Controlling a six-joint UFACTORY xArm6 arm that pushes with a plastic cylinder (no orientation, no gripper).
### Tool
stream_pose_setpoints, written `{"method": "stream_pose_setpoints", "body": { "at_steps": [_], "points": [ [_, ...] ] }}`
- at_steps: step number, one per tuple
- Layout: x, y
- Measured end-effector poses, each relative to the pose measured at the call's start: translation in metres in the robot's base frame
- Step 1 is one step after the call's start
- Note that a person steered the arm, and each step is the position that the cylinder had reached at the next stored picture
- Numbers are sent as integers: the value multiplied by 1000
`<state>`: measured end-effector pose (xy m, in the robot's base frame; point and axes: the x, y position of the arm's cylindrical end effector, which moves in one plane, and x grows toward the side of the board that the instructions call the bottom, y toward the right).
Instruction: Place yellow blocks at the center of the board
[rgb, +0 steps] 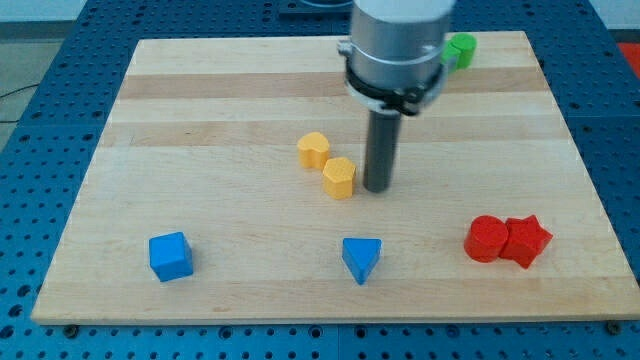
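Observation:
Two yellow blocks lie near the middle of the wooden board. A yellow heart-like block sits up-left and a yellow hexagonal block touches it at the lower right. My tip rests on the board just to the right of the yellow hexagonal block, a small gap apart from it. The rod hangs from the grey arm head at the view's top.
A blue cube lies at the bottom left, a blue triangle at the bottom middle. A red cylinder and a red star touch at the bottom right. A green block sits at the top, partly behind the arm.

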<state>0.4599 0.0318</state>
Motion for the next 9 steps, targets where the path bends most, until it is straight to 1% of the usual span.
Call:
{"method": "stream_pose_setpoints", "body": {
  "at_steps": [1,2,3,4,5,7,9],
  "points": [
    [37,6],
    [47,-4],
    [47,-39],
    [32,-59],
    [26,-43],
    [31,-48],
    [25,-21]
  ]
}}
